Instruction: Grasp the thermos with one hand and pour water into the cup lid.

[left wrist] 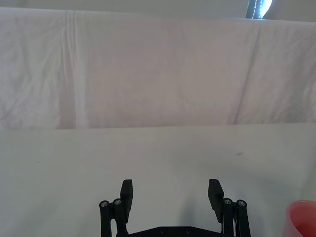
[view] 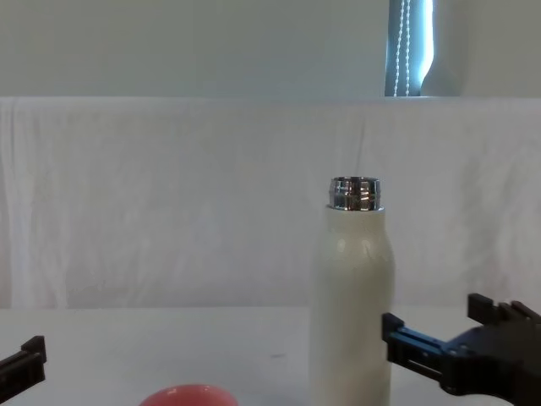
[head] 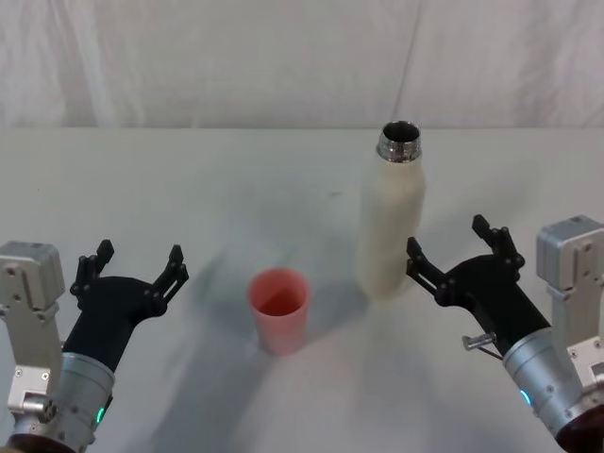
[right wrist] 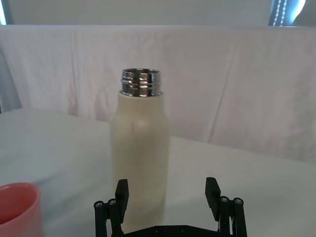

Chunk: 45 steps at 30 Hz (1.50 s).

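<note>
Right hand (head: 458, 251) hovers spread-fingered just beside upright thermos (head: 391, 213).

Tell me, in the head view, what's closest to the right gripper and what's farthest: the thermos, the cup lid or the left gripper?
From the right gripper:
1. Thermos, standing just to its left, nearest.
2. Cup lid, mid-table, farther left.
3. Left gripper, far left side, farthest.

White table (head: 142, 179), draped white cloth backdrop (view: 169, 203) (creased), bright window strip (view: 410, 46) above
</note>
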{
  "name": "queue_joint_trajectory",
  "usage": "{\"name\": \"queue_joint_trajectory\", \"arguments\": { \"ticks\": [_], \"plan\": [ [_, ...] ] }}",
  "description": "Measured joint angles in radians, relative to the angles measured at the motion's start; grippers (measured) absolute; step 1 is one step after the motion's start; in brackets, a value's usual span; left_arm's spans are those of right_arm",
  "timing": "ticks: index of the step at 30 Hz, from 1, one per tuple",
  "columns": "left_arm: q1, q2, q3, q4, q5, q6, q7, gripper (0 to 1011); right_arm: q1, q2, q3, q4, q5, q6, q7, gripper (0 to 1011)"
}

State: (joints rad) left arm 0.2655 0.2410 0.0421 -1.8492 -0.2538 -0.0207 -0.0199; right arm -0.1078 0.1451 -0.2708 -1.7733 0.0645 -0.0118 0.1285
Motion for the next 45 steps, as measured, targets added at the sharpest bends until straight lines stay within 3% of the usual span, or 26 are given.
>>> {"name": "queue_joint_trajectory", "arguments": {
  "ticks": [17, 27, 45],
  "plan": [
    [0.000, 0.000, 0.000, 0.000, 0.000, 0.000, 0.000, 1001, 0.080, -0.041, -0.033, 0.088, -0.033, 0.013, 0.031, 1003],
    [0.000, 0.000, 0.000, 0.000, 0.000, 0.000, 0.000, 1001, 0.117, -0.060, -0.027, 0.142, -0.015, 0.012, 0.041, 1003],
    [0.000, 0.000, 0.000, 0.000, 0.000, 0.000, 0.000, 1001, 0.154, -0.075, -0.041, 0.180, -0.025, 0.013, 0.036, 1003]
  ]
}}
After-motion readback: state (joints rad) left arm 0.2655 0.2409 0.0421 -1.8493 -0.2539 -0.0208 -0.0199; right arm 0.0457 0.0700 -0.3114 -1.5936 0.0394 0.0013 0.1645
